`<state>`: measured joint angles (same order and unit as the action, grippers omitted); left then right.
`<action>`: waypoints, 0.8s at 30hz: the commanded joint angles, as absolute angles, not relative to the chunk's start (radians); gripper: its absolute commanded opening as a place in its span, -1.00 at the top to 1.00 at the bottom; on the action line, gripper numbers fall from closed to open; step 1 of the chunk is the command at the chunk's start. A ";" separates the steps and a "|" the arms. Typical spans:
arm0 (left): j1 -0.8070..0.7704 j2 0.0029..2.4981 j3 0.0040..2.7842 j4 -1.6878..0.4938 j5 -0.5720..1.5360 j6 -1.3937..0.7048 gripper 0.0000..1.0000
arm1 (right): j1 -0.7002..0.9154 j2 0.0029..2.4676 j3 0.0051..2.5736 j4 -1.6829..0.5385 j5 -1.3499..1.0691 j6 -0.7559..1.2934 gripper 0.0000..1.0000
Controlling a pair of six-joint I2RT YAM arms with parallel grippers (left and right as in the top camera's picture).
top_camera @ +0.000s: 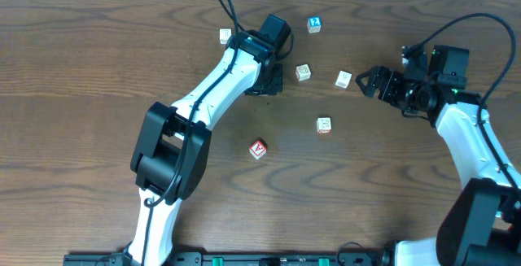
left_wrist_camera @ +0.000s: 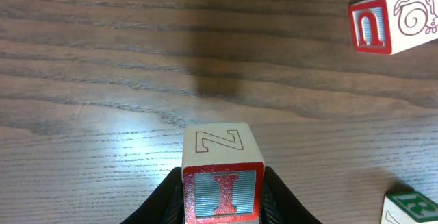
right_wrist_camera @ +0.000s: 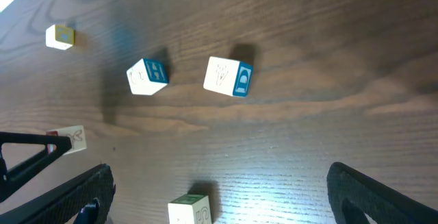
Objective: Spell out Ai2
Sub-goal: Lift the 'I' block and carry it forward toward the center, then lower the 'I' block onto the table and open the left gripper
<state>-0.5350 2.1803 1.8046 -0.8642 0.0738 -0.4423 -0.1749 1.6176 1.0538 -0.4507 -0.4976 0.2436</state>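
My left gripper [top_camera: 266, 85] is shut on a wooden block [left_wrist_camera: 222, 186] that has a red letter I on its near face and a Z on top; it is a little above the table surface. A red A block [top_camera: 258, 148] lies nearer the front, apart from it. A blue block marked 2 [top_camera: 315, 24] lies at the back. My right gripper [top_camera: 364, 82] is open and empty [right_wrist_camera: 219, 207]. A green-edged block [right_wrist_camera: 190, 209] lies between its fingers, untouched, and also shows in the overhead view [top_camera: 343, 79].
Other loose letter blocks lie about: a cream one [top_camera: 225, 35] at the back left, one beside the left gripper [top_camera: 303, 71], and a red-trimmed one [top_camera: 324, 125]. A red U block [left_wrist_camera: 393, 18] and a green block [left_wrist_camera: 414, 207] lie right of the held block.
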 commanded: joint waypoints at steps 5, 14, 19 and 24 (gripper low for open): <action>-0.556 2.211 1.827 -0.867 0.079 -0.454 0.89 | -0.182 1.621 1.076 -0.464 -0.505 0.230 -0.99; -0.575 2.243 1.826 -0.877 0.077 -0.480 0.89 | -0.182 1.621 1.076 -0.469 -0.505 0.230 -0.99; -0.575 2.257 1.826 -0.883 0.075 -0.488 0.89 | -0.182 1.621 1.076 -0.474 -0.505 0.230 -0.99; -0.575 2.261 1.826 -0.883 0.070 -0.496 0.89 | -0.182 1.621 1.076 -0.478 -0.505 0.230 -0.98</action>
<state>-0.5762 2.2387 1.8046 -0.8783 0.0753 -0.4759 -0.1749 1.6176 1.0538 -0.4755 -0.4976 0.2436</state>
